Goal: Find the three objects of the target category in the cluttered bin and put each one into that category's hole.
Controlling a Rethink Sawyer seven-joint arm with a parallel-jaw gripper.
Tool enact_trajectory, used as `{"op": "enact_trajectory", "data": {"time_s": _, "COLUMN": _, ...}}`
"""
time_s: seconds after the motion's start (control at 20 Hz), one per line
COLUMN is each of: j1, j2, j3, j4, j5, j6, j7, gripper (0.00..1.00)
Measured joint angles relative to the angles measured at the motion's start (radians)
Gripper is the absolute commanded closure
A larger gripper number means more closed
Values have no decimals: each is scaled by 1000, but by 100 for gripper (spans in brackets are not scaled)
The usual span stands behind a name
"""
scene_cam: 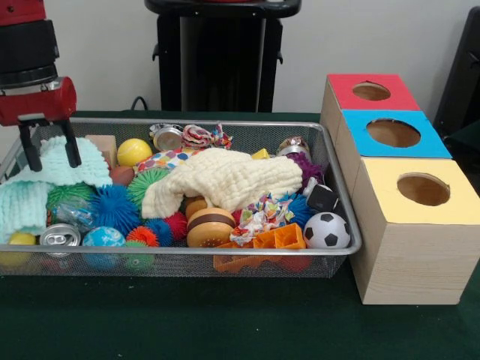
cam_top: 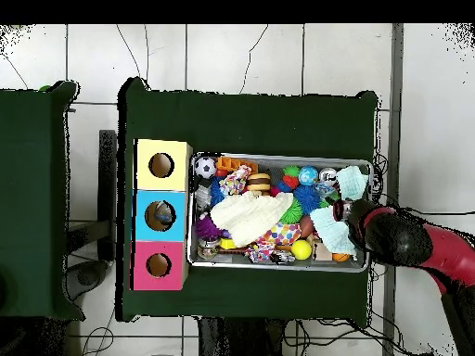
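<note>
Green cloth (scene_cam: 225, 330) fills the nearest strip of table in my front view, bare right up to the bin (scene_cam: 352, 244). That wire basket lies with its long axis across the picture, parallel to the table's near edge, its right short end just beside the row of three wooden boxes (scene_cam: 409, 247): yellow top nearest, blue behind it, red farthest. It is packed to the rim: a soccer ball (scene_cam: 327, 231) in the near right corner, a can (scene_cam: 59, 237) against the near wall at left, a cream knitted cloth (scene_cam: 225, 180) draped over the middle.

Over the bin's left end I see the gripper (scene_cam: 50, 148), its two dark fingers (scene_cam: 31, 150) spread apart with nothing between them, tips down at a mint knitted cloth (scene_cam: 64, 169); whether they touch it I can't quite tell. From overhead, the arm (cam_top: 417, 243) comes in across the short end opposite the boxes. Open cloth remains along both long sides.
</note>
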Motion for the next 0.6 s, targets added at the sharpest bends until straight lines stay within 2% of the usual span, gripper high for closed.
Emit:
{"op": "enact_trajectory", "data": {"time_s": 0.35, "j1": 2, "j2": 15, "j3": 0, "j4": -1, "j5": -2, "j6": 0, "j7": 0, "gripper": 0}}
{"op": "enact_trajectory", "data": {"time_s": 0.6, "j1": 8, "j2": 58, "j3": 0, "j4": -10, "j5": -4, "j6": 0, "j7": 0, "gripper": 0}}
